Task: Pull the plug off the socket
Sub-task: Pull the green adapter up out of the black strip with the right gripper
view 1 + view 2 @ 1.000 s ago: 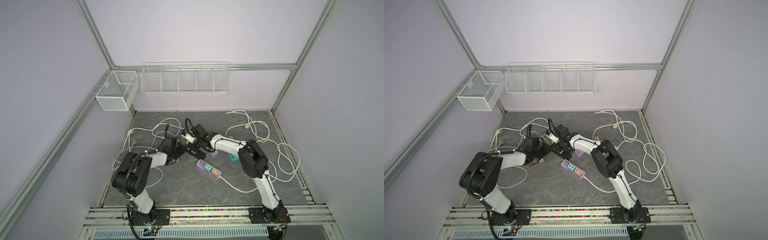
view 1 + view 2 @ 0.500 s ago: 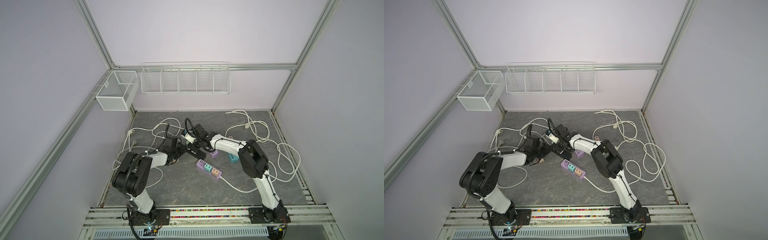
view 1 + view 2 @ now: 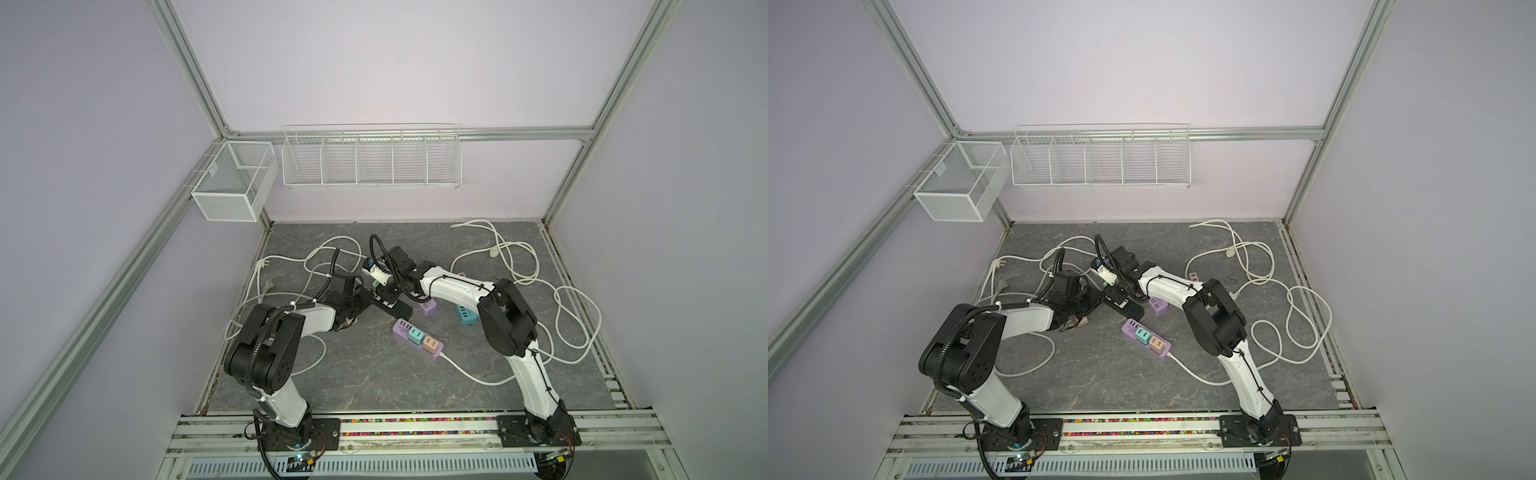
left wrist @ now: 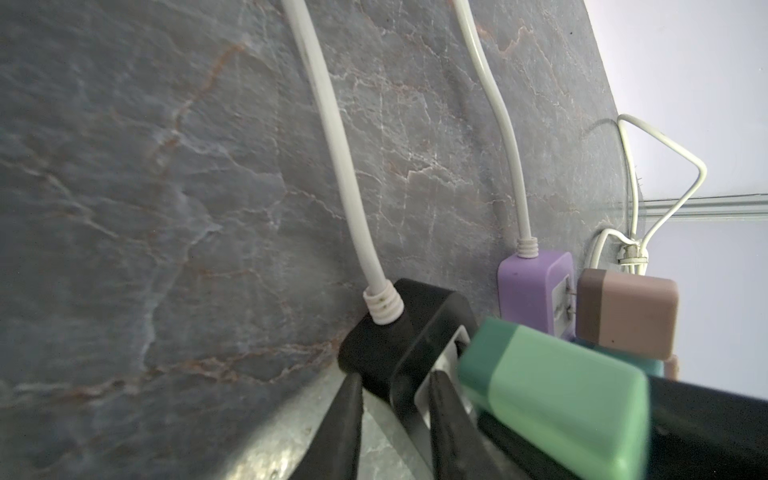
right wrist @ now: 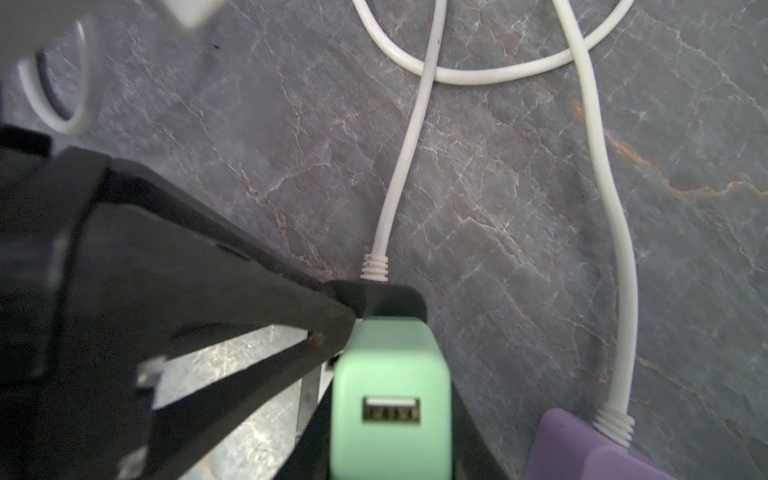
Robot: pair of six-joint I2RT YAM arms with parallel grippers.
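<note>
Midway across the table (image 3: 365, 374) the pull is just starting: my right gripper (image 5: 390, 415) stays clamped on the smooth mint cube plug (image 5: 390, 365), seated in the glossy black strip (image 4: 374, 353) whose rounded end my left gripper (image 4: 397, 399) pinches.

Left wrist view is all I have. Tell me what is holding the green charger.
Observer: The right hand is shut on the green charger, gripping it from both sides.
Operator: Describe the charger's outer face.
Observer: It has a single USB port, with nothing plugged into it.
Operator: Now report what lies past the charger.
Observer: In a top view the black power strip runs on past it and shows small blue ports near its free end.
</note>
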